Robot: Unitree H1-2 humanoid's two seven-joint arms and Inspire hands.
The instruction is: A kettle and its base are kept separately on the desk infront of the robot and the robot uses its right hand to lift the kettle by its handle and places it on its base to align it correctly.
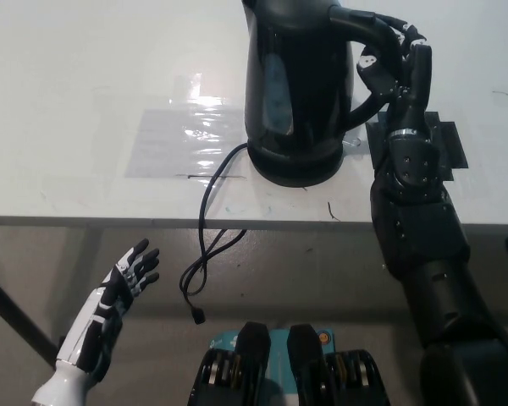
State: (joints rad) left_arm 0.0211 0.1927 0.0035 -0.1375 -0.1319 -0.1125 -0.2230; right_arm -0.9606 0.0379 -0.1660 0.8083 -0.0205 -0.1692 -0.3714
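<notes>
A tall black kettle [295, 80] stands over its round black base [293, 165] near the table's front edge, upright and roughly centred on it. My black right hand [394, 63] is wrapped around the kettle's handle [361, 59] on the kettle's right side, fingers closed over the top of the handle. My white left hand [129, 277] hangs below the table edge at the lower left, fingers apart and holding nothing.
The base's black cord [205, 245] runs off the table's front edge and dangles down to its plug. A clear plastic sheet [186, 139] lies left of the base. A black square mat [444, 144] sits under my right forearm. The white table [85, 85] stretches left.
</notes>
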